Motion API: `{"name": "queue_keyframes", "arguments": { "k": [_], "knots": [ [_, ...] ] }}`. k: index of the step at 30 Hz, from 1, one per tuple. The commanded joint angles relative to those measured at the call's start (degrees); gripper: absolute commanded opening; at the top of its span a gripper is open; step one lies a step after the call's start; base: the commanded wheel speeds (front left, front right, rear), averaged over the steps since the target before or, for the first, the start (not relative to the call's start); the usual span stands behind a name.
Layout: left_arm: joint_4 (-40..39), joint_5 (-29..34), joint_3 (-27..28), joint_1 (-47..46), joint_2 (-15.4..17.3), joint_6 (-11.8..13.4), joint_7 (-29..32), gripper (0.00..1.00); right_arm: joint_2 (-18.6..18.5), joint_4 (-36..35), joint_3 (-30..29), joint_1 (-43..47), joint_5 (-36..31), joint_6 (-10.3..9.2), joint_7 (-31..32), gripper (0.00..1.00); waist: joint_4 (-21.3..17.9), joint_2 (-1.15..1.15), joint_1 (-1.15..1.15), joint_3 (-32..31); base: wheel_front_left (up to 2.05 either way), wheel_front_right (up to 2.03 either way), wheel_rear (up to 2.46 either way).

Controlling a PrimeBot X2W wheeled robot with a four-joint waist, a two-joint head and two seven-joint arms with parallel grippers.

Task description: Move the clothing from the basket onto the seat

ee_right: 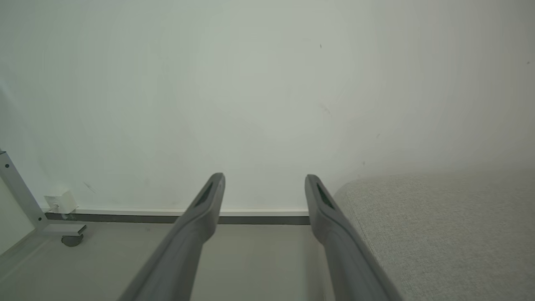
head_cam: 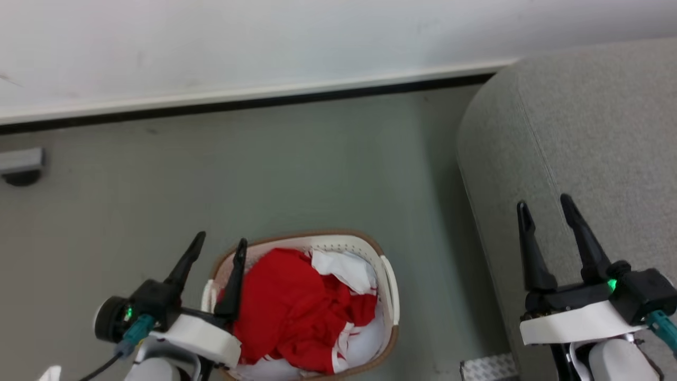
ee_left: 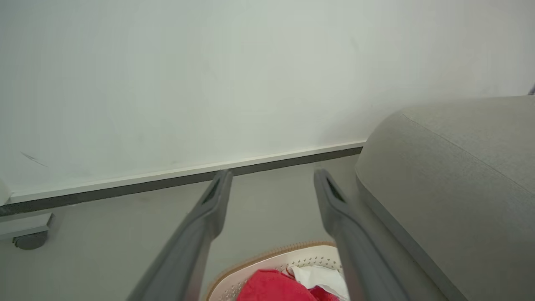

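Red clothing (head_cam: 291, 312) with white trim lies bunched in the white basket (head_cam: 390, 296), which has a brown rim and stands on the floor at the lower middle of the head view. My left gripper (head_cam: 221, 242) hangs open over the basket's left rim, holding nothing. The left wrist view catches the basket (ee_left: 267, 267) and the clothing (ee_left: 271, 288) at its bottom edge, between the open left gripper (ee_left: 272, 175). The grey seat (head_cam: 582, 132) fills the right side. My right gripper (head_cam: 545, 203) stands open above the seat's front part, empty. The right wrist view has the right gripper (ee_right: 264, 180) beside the seat (ee_right: 439, 230).
A white wall with a dark baseboard (head_cam: 238, 103) runs along the back. A grey frame foot on a caster (head_cam: 21, 166) sits at the far left, also caught in the right wrist view as a caster (ee_right: 72, 239). Bare grey floor (head_cam: 264, 174) lies between basket and wall.
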Motion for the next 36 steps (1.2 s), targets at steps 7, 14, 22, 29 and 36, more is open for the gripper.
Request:
{"name": "queue_keyframes", "arguments": {
  "k": [7,14,22,29,36],
  "knots": [
    [10.6,0.3,-5.7,-7.3,4.9,-0.4,0.0,1.00,-0.2,-1.7,-1.5,-3.1,1.9,-0.12,0.0,1.00,-5.3,0.00,0.00,9.2,0.00,0.00,0.00],
    [23.8,-2.7,-14.3,-14.3,9.0,-0.3,0.0,1.00,-0.2,-2.9,-1.6,-4.8,3.3,-0.12,0.0,1.00,-8.1,0.00,0.00,14.2,0.00,0.00,0.00],
    [39.0,-4.1,-24.6,-23.5,10.7,-0.3,0.7,1.00,-0.2,-4.1,-1.0,-6.5,5.4,-0.12,0.0,1.00,-10.4,0.00,0.00,20.3,0.00,0.00,0.00],
    [46.5,-6.4,-29.5,-29.1,11.3,-0.3,1.3,1.00,-0.2,-4.6,-0.2,-7.9,7.0,-0.12,0.0,1.00,-12.2,0.00,0.00,24.8,0.00,0.00,0.00],
    [52.9,-8.3,-34.8,-34.0,13.1,-0.3,5.1,1.00,-0.2,-4.8,0.8,-9.1,9.2,-0.12,0.0,1.00,-14.3,0.00,0.00,29.0,0.00,0.00,0.00]
  ]
}}
